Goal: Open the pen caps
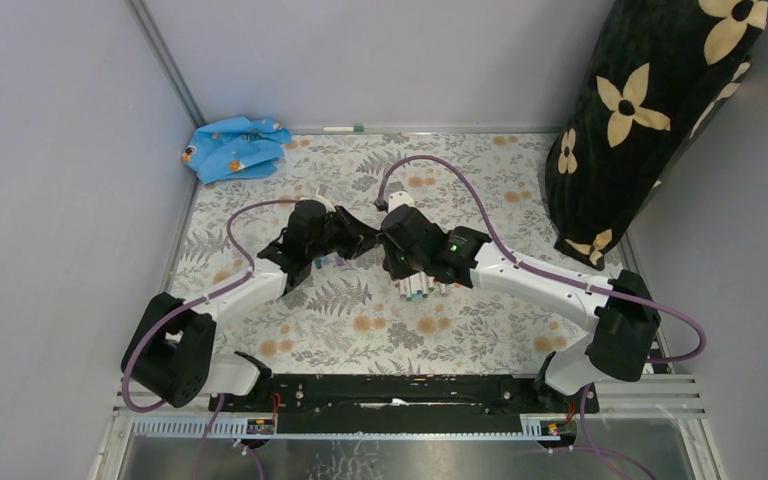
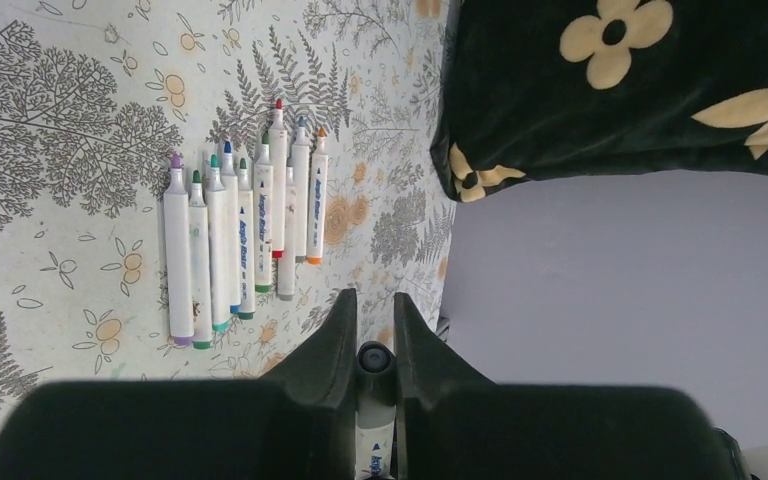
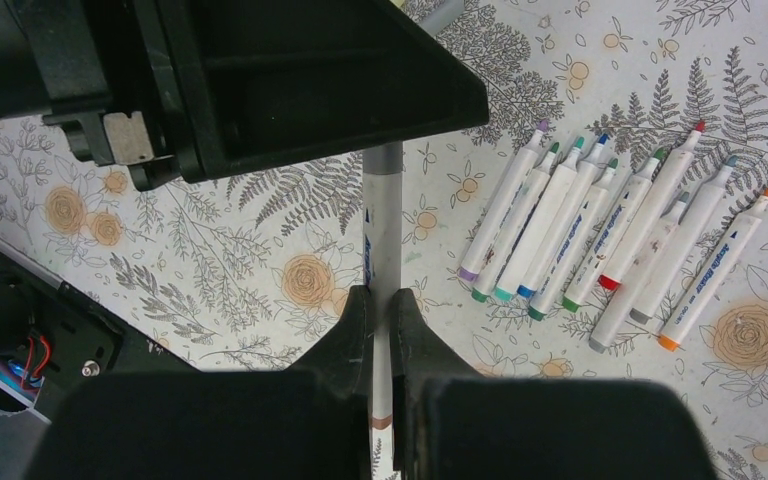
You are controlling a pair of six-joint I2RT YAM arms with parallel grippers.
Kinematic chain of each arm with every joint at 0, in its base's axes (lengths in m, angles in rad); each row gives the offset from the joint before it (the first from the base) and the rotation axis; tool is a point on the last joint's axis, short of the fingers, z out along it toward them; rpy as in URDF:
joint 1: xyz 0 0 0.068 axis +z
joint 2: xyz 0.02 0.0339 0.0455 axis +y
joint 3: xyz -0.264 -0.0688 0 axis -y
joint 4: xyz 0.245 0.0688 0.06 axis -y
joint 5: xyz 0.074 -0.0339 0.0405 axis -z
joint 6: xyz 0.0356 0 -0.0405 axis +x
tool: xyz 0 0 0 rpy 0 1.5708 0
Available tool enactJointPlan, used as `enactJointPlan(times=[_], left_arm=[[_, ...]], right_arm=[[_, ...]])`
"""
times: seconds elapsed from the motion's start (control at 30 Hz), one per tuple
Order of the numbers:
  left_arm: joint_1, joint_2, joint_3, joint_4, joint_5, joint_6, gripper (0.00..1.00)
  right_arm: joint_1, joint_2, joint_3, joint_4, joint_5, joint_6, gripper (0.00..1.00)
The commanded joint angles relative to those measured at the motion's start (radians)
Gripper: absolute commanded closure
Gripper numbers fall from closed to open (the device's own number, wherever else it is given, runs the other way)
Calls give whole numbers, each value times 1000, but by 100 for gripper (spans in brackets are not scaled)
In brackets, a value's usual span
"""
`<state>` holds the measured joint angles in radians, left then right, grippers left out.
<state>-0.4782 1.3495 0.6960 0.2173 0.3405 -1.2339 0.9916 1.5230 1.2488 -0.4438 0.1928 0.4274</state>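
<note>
Squarely, left claw (image 2: 372, 312) covers the gripped pen's (image 3: 383, 230) end (pen row (image 3: 610, 235) alongside).

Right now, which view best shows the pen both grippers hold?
The right wrist view: the pen spans openly from left gripper to right gripper. The left wrist view shows only its end; in the top view the grippers hide it.

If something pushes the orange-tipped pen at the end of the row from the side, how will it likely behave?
The orange-tipped pen looks round and smooth, so it would probably roll freely. Pushed toward the row, its neighbour pens would likely block it. The slim plastic barrel seems stiff and light.
</note>
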Motion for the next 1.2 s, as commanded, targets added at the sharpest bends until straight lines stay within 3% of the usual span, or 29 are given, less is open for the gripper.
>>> enactJointPlan(times=[0.0, 0.03, 0.13, 0.2, 0.4, 0.53, 0.57, 0.63, 0.67, 0.9, 1.17], left_arm=[[-8, -43, -24, 58, -20, 4, 100], [-8, -45, -26, 59, -20, 4, 100], [-9, -50, -26, 69, -17, -3, 100], [-9, -54, -24, 78, -11, -11, 100], [-13, -72, -17, 78, -7, -13, 100], [-13, -89, -17, 78, -8, -17, 100], [-14, -91, -12, 71, -10, -13, 100], [-13, -94, -1, 48, -25, 0, 100], [-12, -95, 1, 39, -39, 6, 100], [85, -1, 82, 39, -49, 24, 100], [154, 146, 312, -141, -86, 156, 100]], right_arm=[[7, 2, 53, 6, 32, 7, 100], [7, 5, 55, 7, 27, 6, 100], [7, 14, 64, 12, 17, 4, 77], [7, 23, 76, 12, 19, 1, 67], [7, 65, 118, 8, 16, -7, 63], [7, 89, 130, 5, 24, -9, 66], [7, 94, 130, 4, 27, -10, 72], [7, 96, 128, -2, 32, -10, 97], [7, 95, 124, -6, 32, -7, 100], [7, 32, 2, -11, 11, 8, 100], [7, -88, -214, 61, -30, 57, 100]])
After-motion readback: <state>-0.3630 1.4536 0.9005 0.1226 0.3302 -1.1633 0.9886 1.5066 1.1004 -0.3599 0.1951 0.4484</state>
